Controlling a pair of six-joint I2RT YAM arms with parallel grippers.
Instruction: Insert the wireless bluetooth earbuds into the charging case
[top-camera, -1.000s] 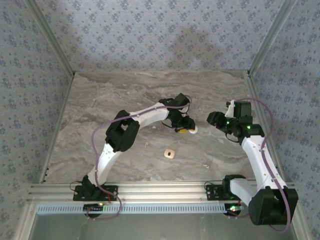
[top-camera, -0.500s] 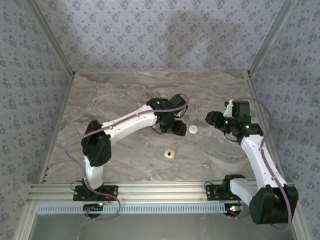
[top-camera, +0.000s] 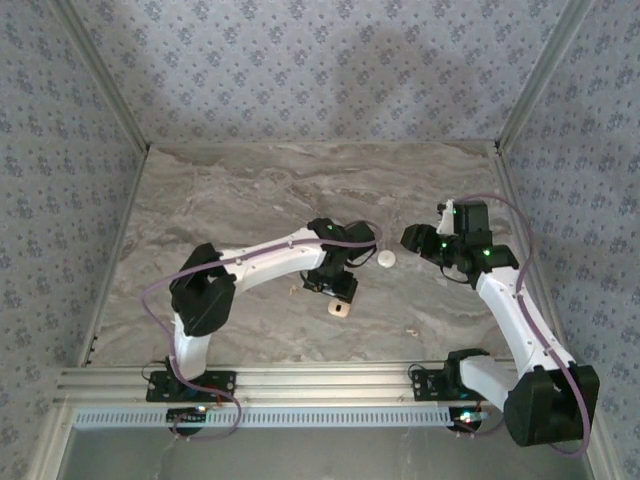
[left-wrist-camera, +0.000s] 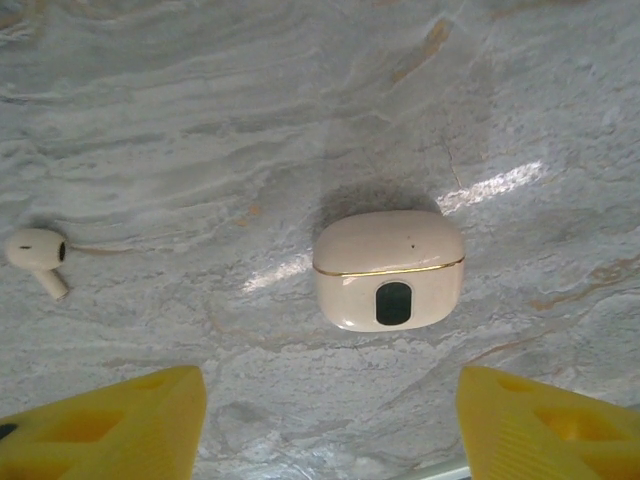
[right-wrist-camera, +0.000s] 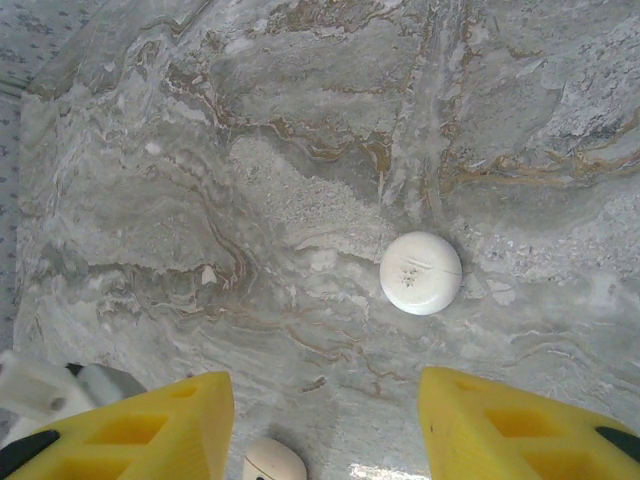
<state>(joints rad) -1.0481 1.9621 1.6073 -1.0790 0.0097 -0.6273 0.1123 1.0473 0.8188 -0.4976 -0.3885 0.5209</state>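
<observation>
Marble table (left-wrist-camera: 200, 100): earbud (left-wrist-camera: 35, 252) lies left of the left claw (left-wrist-camera: 328, 385), charging case (left-wrist-camera: 388, 268) straight ahead.
Left claw and right claw (right-wrist-camera: 322, 385) both spread, empty; left arm sits nearer.

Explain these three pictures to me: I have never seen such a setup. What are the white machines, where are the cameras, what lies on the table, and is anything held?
The white machines are two robot arms bolted at the near edge of a marble table. The wide picture looks down from above and behind them. The other two come from cameras on the wrists; the yellow wedges are each arm's own fingers. The left tool hangs open over a tan charging case that looks closed, with one white earbud lying apart beside it. The right tool stands open over a white round disc. Neither holds anything.
</observation>
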